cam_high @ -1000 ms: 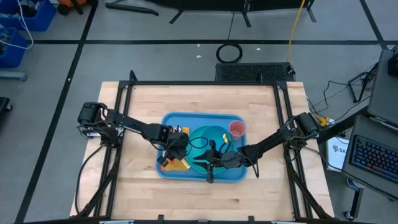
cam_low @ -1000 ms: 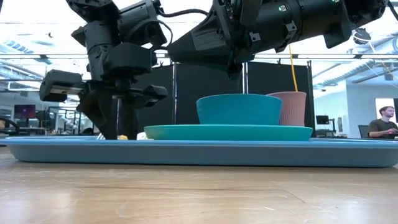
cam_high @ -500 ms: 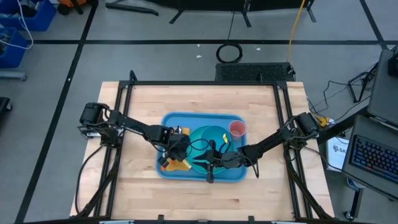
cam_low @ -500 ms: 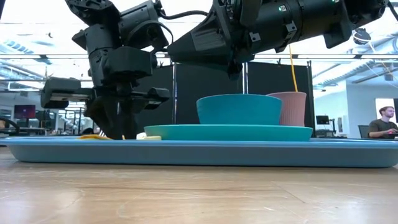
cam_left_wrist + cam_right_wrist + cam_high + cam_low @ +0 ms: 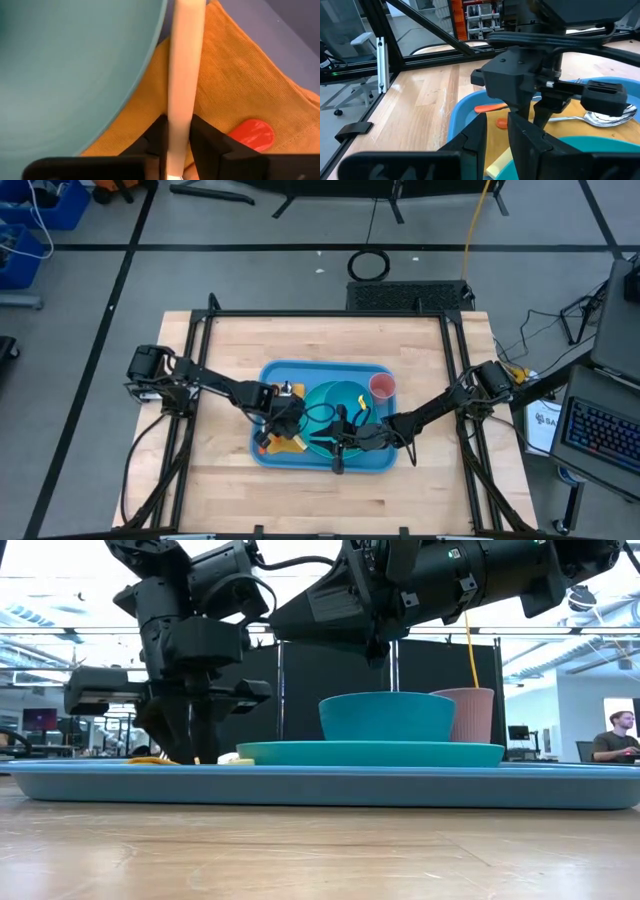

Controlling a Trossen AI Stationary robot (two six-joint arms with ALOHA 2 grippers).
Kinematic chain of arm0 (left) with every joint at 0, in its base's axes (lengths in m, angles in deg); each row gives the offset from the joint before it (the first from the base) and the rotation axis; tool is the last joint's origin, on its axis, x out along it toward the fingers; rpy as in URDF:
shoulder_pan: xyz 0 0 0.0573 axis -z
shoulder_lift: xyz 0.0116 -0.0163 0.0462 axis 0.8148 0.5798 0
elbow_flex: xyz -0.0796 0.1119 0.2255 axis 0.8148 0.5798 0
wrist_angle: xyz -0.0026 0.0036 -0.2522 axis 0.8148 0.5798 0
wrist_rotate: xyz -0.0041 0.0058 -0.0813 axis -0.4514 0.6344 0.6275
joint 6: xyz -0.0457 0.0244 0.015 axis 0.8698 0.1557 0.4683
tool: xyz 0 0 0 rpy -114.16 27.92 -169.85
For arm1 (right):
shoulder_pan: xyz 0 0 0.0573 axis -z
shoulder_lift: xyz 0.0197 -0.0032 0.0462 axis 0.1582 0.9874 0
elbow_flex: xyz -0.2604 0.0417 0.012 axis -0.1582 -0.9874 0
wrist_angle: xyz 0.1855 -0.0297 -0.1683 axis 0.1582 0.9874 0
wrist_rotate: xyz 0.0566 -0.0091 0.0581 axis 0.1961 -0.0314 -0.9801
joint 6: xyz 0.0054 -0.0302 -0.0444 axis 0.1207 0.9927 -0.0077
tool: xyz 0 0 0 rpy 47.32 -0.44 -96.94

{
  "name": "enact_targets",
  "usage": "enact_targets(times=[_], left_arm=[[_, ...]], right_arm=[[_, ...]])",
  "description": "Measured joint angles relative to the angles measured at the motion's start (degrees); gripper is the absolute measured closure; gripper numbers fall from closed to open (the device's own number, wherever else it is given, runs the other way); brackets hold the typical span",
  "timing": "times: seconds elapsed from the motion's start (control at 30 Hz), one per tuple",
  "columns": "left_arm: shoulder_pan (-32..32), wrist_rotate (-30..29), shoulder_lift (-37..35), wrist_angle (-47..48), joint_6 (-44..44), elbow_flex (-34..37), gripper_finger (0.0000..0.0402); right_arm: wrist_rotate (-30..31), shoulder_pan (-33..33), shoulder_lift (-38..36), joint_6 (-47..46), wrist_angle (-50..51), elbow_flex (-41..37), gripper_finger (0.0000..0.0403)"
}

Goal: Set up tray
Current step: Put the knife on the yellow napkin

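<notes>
The light-blue tray (image 5: 300,367) lies mid-table. It carries a teal plate (image 5: 335,395) with a teal bowl (image 5: 387,716), a pink cup (image 5: 381,387) and a yellow-orange napkin (image 5: 285,445). My left gripper (image 5: 179,135) points down over the napkin beside the plate's rim and is shut on a cream utensil handle (image 5: 186,75). An orange-red utensil end (image 5: 252,134) lies on the napkin. My right gripper (image 5: 338,442) hovers level above the plate's near side, with nothing between its fingers. My left gripper pinches the cream handle (image 5: 181,112) by its two long sides between both fingers. It comes from above, pointing down, fingers across the handle. The handle runs on over the napkin along the plate's rim. My right gripper's narrow gap is empty.
A spoon (image 5: 605,118) and an orange-red utensil (image 5: 490,107) lie on the tray by the left gripper. The black frame rails (image 5: 330,313) run round the wooden table. A person (image 5: 620,735) sits in the room beyond.
My left gripper has shut its fingers onto the cream handle over the napkin, staying in the same place. The right arm has kept still.
</notes>
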Motion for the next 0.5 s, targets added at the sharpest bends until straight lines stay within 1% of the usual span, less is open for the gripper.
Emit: enact_targets(times=[0.07, 0.17, 0.33, 0.5], left_arm=[[0.47, -0.31, -0.04, 0.31, -0.7, -0.08, 0.0343], [1.25, -1.28, -0.07, 0.71, -1.24, -0.09, 0.0345], [1.85, -2.42, -0.11, 1.21, -0.21, -0.09, 0.032], [2.01, -2.94, -0.11, 1.25, -0.35, -0.07, 0.0313]], right_arm=[[0.0, 0.0, 0.0, 0.0, 0.0, 0.0, 0.0332], [0.0, 0.0, 0.0, 0.0, 0.0, 0.0, 0.0332], [0.0, 0.0, 0.0, 0.0, 0.0, 0.0, 0.0332], [0.0, 0.0, 0.0, 0.0, 0.0, 0.0, 0.0332]])
